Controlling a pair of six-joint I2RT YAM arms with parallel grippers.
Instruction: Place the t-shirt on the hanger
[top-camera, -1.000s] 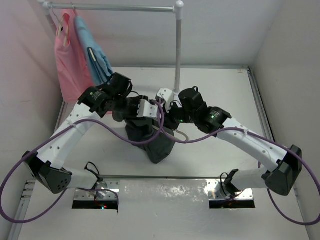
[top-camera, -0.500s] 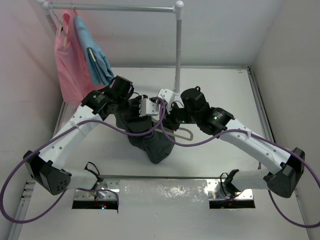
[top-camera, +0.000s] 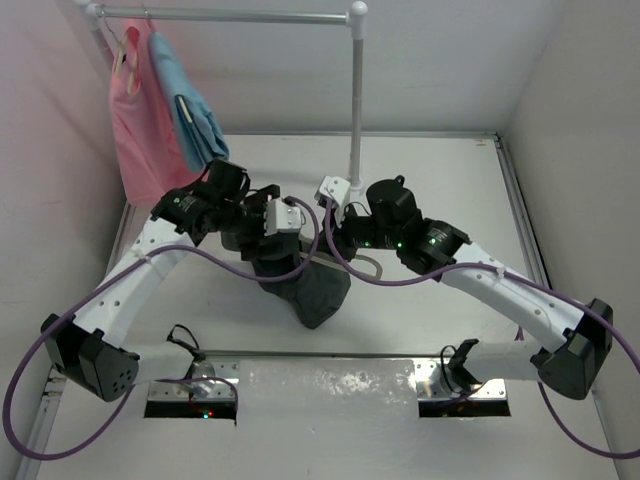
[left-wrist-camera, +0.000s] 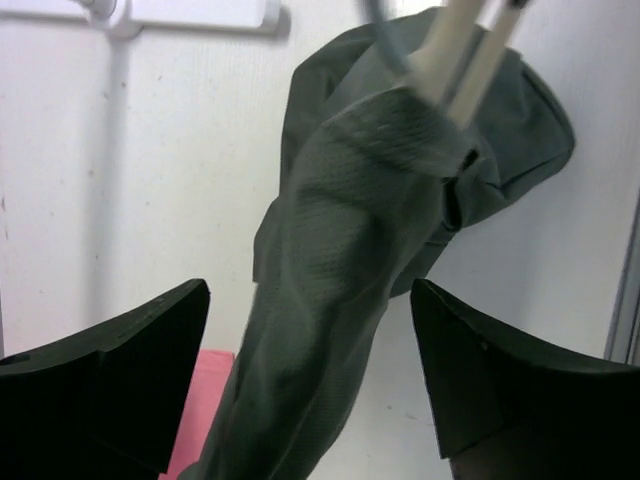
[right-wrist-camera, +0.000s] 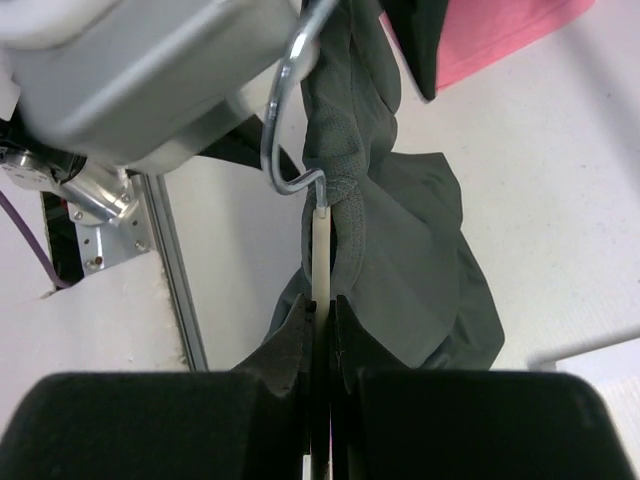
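The dark charcoal t-shirt (top-camera: 305, 288) hangs bunched in mid-table, draped over the pale beige hanger (right-wrist-camera: 318, 262), whose metal hook (right-wrist-camera: 283, 120) curls up above the cloth. My right gripper (right-wrist-camera: 321, 305) is shut on the hanger's thin beige bar just below the shirt's collar, and in the top view the right gripper (top-camera: 342, 240) is over the shirt's top. My left gripper (left-wrist-camera: 310, 300) stands open. The t-shirt (left-wrist-camera: 340, 270) passes between its fingers with a gap on both sides. The hanger's arms (left-wrist-camera: 455, 60) poke out of the cloth at the top.
A grey pipe rail (top-camera: 225, 15) with an upright post (top-camera: 356, 100) stands at the back. A pink garment (top-camera: 135, 120) and a light blue garment (top-camera: 192, 118) hang at its left end, close to the left arm. Walls close in on both sides.
My left gripper has opened and let go of the t-shirt, drawing back a little to the left. The right gripper still holds the hanger, shifted slightly.
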